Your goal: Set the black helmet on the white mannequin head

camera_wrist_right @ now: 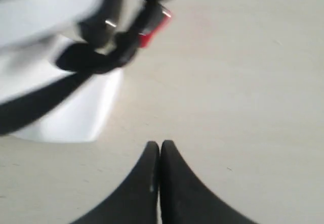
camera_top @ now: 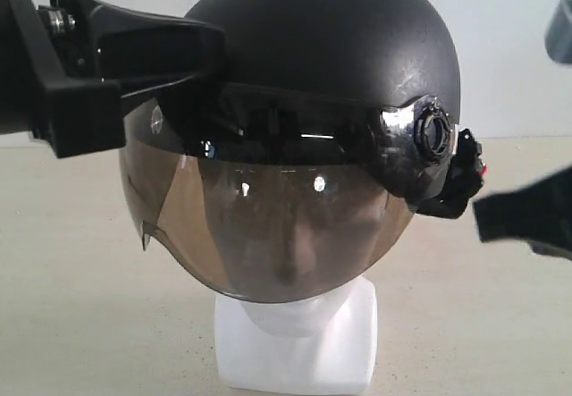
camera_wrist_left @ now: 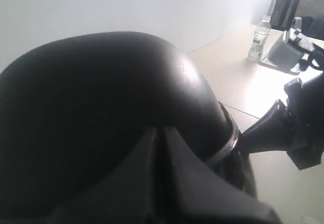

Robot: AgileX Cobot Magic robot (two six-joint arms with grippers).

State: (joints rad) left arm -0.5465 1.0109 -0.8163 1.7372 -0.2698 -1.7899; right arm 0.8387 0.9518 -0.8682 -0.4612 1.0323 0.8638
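The black helmet (camera_top: pixel 331 38) sits on the white mannequin head (camera_top: pixel 295 351), and the smoky visor (camera_top: pixel 268 226) covers the face. In the left wrist view the helmet (camera_wrist_left: pixel 101 113) fills most of the picture. My left gripper (camera_top: pixel 213 43) is shut, its tips (camera_wrist_left: pixel 159 130) resting against the shell's side above the visor. My right gripper (camera_top: pixel 487 217) is shut and empty, low beside the helmet's other side, near the hanging strap and red buckle (camera_wrist_right: pixel 152 32). Its tips (camera_wrist_right: pixel 160 144) hover over bare table next to the neck base (camera_wrist_right: pixel 76 113).
The beige table (camera_top: pixel 71 280) spreads around the base. A water bottle (camera_wrist_left: pixel 259 38) and a grey device (camera_wrist_left: pixel 283 54) stand far back on the table. A white wall (camera_top: pixel 518 47) is behind.
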